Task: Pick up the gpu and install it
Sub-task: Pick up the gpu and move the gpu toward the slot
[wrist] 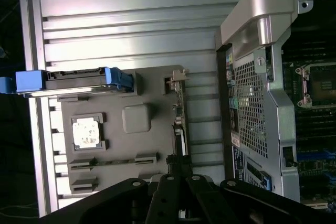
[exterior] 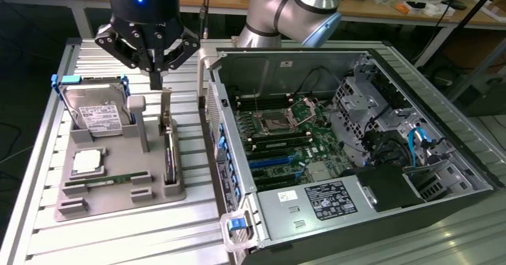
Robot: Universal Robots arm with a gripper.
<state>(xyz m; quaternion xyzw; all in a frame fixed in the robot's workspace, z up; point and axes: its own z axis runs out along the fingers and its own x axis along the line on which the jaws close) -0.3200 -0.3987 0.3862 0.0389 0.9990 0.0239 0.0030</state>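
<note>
The gpu [exterior: 167, 141] is a thin dark card standing on edge in a slot at the exterior view's right side of the grey holder tray [exterior: 118, 201]. In the wrist view the gpu [wrist: 179, 114] appears edge-on as a narrow strip. My gripper [exterior: 157, 81] hangs just above the card's far end with its fingers pressed together and nothing between them. The wrist view has the gripper [wrist: 178, 169] directly over the card's line. Right of the tray lies the open computer case [exterior: 316, 128] with blue expansion slots [exterior: 276, 161] on its motherboard.
The holder tray also carries a silver hard drive [exterior: 96, 112] in a blue caddy, a processor chip [exterior: 87, 161], a green memory stick [exterior: 111, 180] and a grey upright post [exterior: 137, 114]. The case's side wall [wrist: 257, 103] rises close beside the tray.
</note>
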